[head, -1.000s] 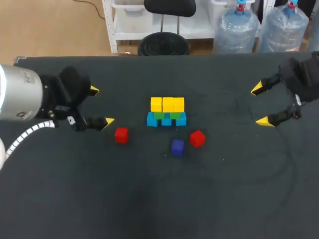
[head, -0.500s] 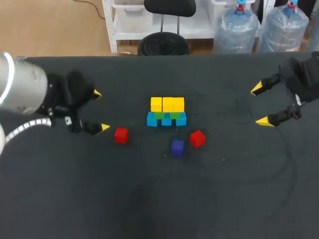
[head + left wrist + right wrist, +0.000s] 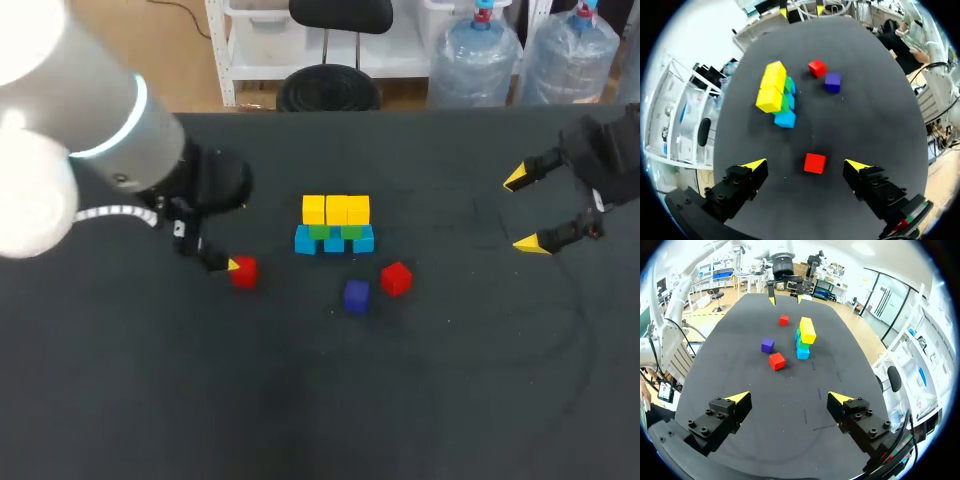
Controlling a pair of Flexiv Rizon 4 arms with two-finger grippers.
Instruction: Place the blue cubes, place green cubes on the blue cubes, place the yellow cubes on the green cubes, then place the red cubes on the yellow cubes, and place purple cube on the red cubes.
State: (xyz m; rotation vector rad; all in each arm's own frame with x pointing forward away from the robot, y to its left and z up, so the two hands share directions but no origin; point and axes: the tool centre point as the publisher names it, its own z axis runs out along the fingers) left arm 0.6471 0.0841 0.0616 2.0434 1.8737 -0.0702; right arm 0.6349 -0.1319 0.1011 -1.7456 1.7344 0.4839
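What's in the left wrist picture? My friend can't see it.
The open left gripper has a red cube below its yellow tips. Ahead stands a stack of blue, green and yellow cubes, with another red cube and a purple cube beside it.

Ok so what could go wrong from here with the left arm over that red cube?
The red cube is still on the table below the open left end effector, and closing off-centre might shove it aside rather than grip it. Setting it on the yellow cubes could knock them off the green cubes.
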